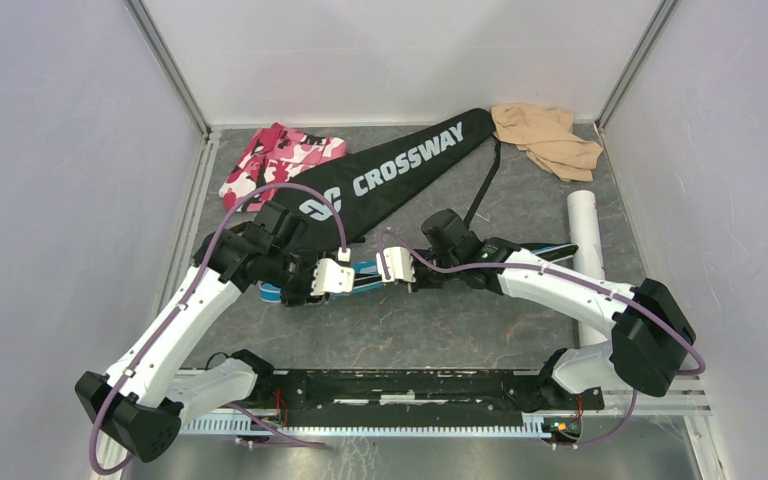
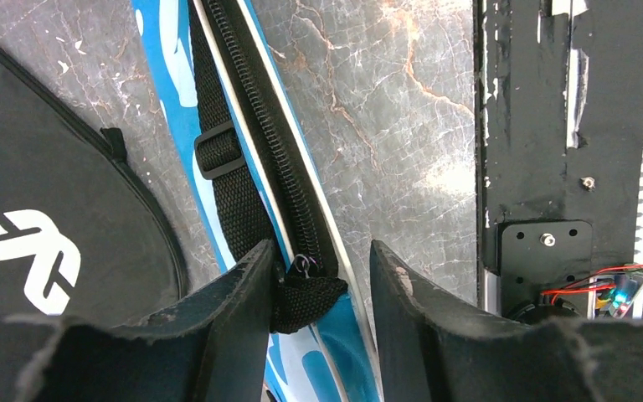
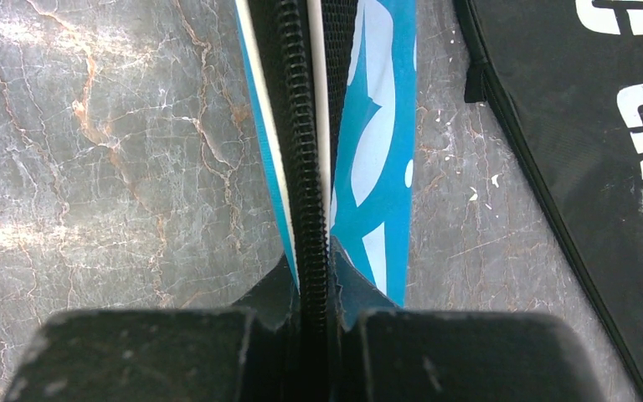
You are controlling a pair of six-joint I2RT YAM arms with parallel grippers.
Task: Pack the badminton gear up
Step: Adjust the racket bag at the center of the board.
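The blue "SPORT" racket cover [image 1: 364, 270] lies across the middle of the table under both grippers. My left gripper [image 1: 331, 279] is open and straddles the cover's end [image 2: 347, 343]. A black webbing tab [image 2: 306, 301] and the zipper pull sit between the fingers, against the left one. My right gripper [image 1: 396, 267] is shut on the cover's black zipper edge [image 3: 297, 126]. The black "CROSSWAY" cover [image 1: 390, 170] lies flat behind them. The long white tube [image 1: 588, 235] lies at the right. Rackets and shuttlecocks are out of view.
A pink-and-white camouflage cloth [image 1: 280, 160] lies at the back left and a beige cloth [image 1: 545, 138] at the back right. The black base rail [image 1: 410, 385] runs along the near edge. White walls close in three sides.
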